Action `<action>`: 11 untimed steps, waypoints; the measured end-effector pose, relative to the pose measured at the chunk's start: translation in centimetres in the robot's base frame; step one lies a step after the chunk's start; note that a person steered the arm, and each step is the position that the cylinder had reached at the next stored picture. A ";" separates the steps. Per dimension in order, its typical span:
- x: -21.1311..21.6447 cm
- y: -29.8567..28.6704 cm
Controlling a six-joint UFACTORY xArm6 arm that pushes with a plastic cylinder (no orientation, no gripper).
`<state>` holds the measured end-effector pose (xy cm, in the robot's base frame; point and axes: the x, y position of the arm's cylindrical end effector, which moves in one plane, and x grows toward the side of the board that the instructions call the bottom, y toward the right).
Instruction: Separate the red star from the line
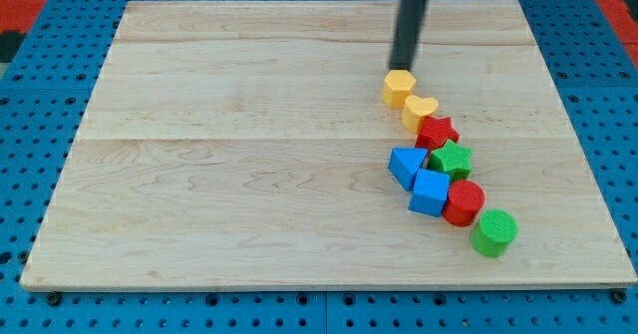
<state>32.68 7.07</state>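
Surface (249, 155): pale wood on blue pegboard (30, 314). Red star (437, 133) touches yellow heart (420, 110); my tip (403, 68) just above yellow hexagon (398, 87). No end effector jaws visible.

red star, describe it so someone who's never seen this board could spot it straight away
On the wooden board, find the slanting line of blocks on the view's right half. The red star is third from its top, just below the yellow heart and above the green star; the other red block is round.

Straight dark cylindrical rod, my tip (402, 69)
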 end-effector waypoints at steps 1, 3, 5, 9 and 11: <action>1.9 -4.4; 4.1 1.5; 6.1 -1.5; 7.7 3.3; 10.2 -0.8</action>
